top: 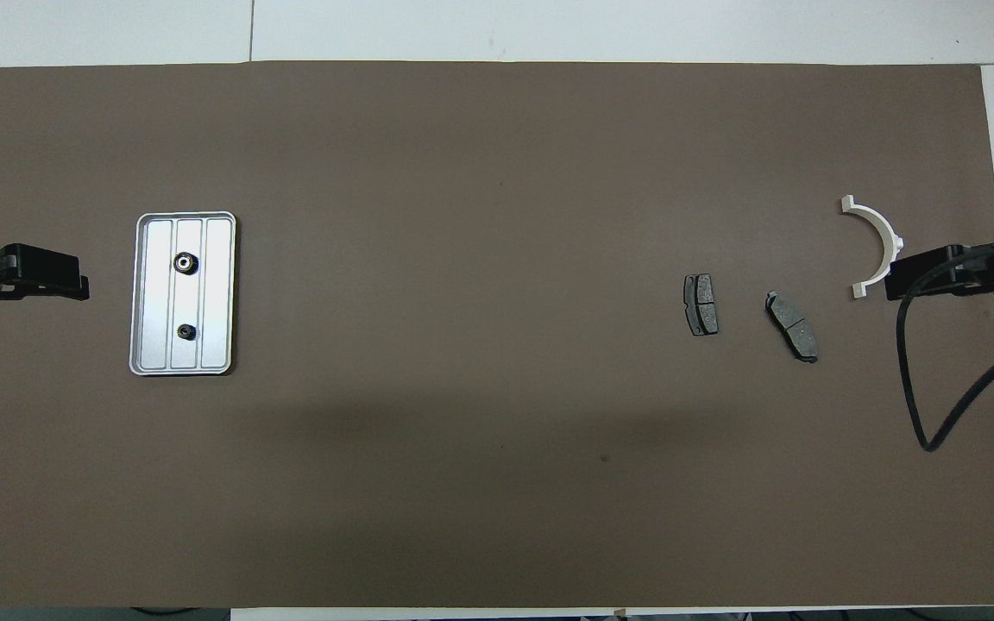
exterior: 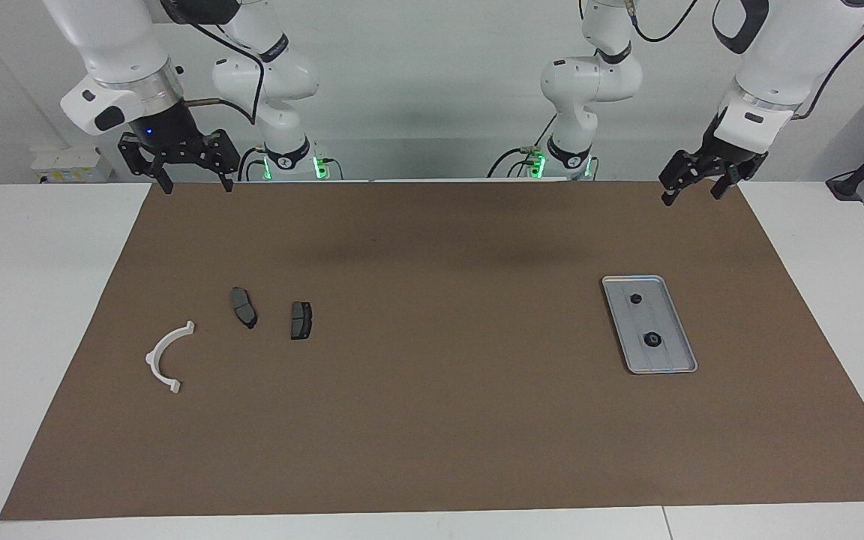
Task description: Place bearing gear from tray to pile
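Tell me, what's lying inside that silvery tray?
Two small dark round parts lie in the tray: a larger gear farther from the robots, a smaller one nearer. Nothing covers them.

Robotics lab bench, not a home. My two white arms are mounted at the edge of a white surface (exterior: 42, 315) covered by a brown mat (exterior: 432, 420), green status lights at their bases, cables hanging loose, plain grey-white wall. Loose mechanical parts laid out: brake pads (exterior: 244, 307), metal tray (exterior: 668, 360).
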Controlling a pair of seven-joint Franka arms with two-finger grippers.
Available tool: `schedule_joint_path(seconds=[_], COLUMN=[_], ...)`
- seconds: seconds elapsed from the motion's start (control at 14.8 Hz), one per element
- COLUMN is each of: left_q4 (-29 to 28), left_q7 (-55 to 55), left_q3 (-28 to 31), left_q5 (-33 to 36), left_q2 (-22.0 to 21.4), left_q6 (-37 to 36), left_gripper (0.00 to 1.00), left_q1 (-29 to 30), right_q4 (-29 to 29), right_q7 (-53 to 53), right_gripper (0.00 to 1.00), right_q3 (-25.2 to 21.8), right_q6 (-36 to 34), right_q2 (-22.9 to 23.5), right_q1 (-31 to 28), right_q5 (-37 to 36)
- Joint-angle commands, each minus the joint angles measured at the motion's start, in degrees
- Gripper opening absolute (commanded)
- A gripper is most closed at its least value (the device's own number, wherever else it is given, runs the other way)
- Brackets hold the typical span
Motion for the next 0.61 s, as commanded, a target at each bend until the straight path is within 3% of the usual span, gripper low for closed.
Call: schedule_joint_path(seconds=[0.0, 0.54], left_q4=[0.0, 0.1], left_q7=[0.7, -1.3], left_q3=[-0.3, 0.3], left_q5=[0.9, 0.8], left_q2=[-0.4, -0.1], left_q6=[-1.0, 0.2], left_gripper=[1.00, 1.00], left_q1=[0.5, 0.4], right_q4=[-0.8, -0.8], right_q7=[0.6, 0.6], right_gripper=[1.00, 1.00], right_q3=[0.1, 0.1], right_q6=[0.9, 0.9], right_q2=[-0.9, -0.9], right_q1=[-0.1, -0.1], right_q5=[0.8, 1.0])
